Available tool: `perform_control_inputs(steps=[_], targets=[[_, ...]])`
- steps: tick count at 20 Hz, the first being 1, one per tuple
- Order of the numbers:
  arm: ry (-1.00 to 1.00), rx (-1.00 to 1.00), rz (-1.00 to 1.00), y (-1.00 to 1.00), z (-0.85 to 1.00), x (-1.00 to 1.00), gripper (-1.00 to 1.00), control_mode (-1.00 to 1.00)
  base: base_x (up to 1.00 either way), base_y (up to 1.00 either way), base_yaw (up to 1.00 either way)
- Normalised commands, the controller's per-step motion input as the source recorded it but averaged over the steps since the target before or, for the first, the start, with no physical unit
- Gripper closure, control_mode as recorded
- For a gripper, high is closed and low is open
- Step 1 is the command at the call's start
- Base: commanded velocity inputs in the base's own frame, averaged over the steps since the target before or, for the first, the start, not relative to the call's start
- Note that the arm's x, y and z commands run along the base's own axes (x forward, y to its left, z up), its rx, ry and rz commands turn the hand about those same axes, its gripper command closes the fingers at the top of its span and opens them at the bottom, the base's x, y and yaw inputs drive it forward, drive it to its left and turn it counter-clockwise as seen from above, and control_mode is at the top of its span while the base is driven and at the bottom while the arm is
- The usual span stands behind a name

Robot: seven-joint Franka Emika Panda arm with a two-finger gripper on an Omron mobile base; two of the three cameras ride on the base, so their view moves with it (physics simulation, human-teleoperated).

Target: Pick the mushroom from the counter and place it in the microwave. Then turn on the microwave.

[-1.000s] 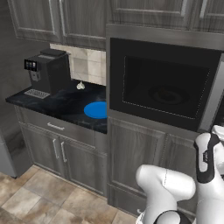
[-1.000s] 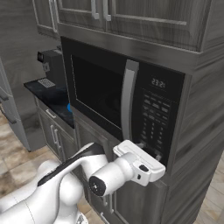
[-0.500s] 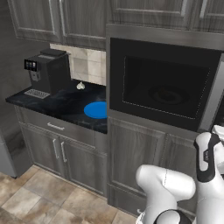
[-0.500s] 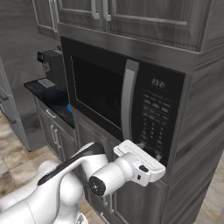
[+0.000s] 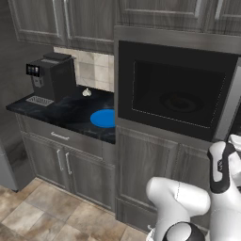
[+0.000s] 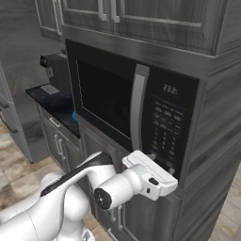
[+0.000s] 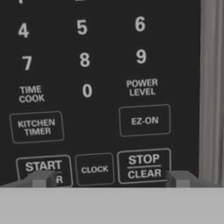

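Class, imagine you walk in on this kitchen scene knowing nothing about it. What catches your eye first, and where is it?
The large black built-in microwave with its steel handle fills the cabinet wall, door closed. The white robot arm's gripper sits right at the button panel, fingertips flanking the CLOCK key between START and STOP CLEAR. On the black stone counter to the left lies a round bright blue plate.

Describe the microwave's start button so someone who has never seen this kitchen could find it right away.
Find the built-in black microwave and its button panel right of the door handle. In the hand view, go to the bottom row under the digits. The START button sits leftmost there, left of CLOCK and STOP CLEAR.
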Motion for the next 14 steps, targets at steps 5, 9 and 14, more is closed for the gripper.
perform_control_inputs(steps=[5, 9, 14], targets=[[-0.01, 0.00, -0.05, 0.00, 0.00, 0.00, -1.00, -1.00, 0.00, 0.00, 0.00], [-0.02, 0.00, -0.07, 0.00, 0.00, 0.00, -1.00, -1.00, 0.00, 0.00, 0.00], [-0.02, 0.00, -0.08, 0.00, 0.00, 0.00, -1.00, -1.00, 0.00, 0.00, 0.00]])
